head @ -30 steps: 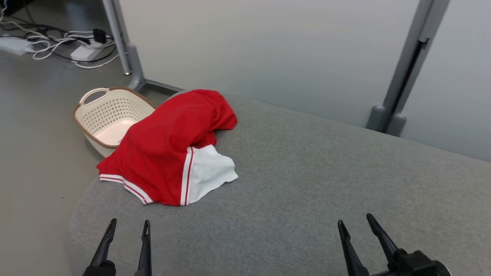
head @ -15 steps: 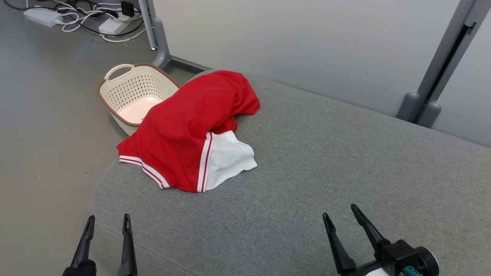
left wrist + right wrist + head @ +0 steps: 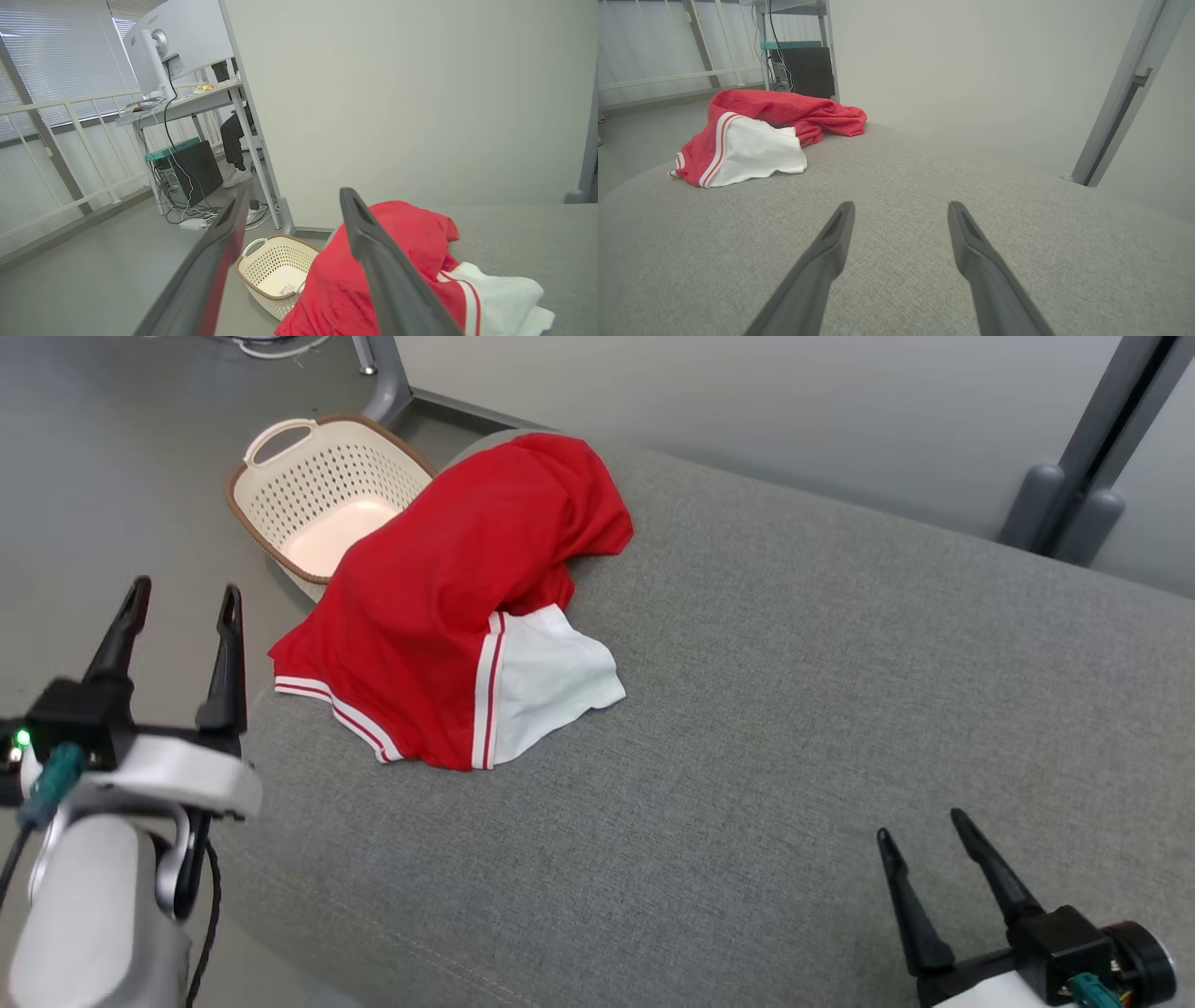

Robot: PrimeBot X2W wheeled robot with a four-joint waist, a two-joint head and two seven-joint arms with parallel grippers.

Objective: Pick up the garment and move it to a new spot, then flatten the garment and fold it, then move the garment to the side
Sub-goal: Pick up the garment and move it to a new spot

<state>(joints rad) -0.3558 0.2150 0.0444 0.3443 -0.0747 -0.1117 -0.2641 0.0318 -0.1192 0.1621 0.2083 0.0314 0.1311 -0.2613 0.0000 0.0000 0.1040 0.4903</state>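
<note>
A crumpled red garment (image 3: 439,607) with a white panel and red-white striped trim lies bunched at the far left end of the grey cushioned surface (image 3: 794,691), partly draped over its edge. It also shows as a red heap (image 3: 373,266) in the left wrist view and at the upper left (image 3: 756,130) of the right wrist view. My left gripper (image 3: 185,590) is raised at the left, beyond the cushion's edge and left of the garment, open and empty. My right gripper (image 3: 920,826) hovers open over the cushion at the lower right, well away from the garment.
A cream perforated basket (image 3: 280,485) with a brown rim stands on the floor beside the cushion's far left end, partly under the garment. Grey partition wall (image 3: 747,411) and its post (image 3: 1092,448) run behind. A desk with cables (image 3: 187,154) stands further off, a person's legs beside it.
The head camera has tilted down and shifted, so the scene sits differently. My left arm has risen well into view, fingers up beside the garment. The garment lies as before.
</note>
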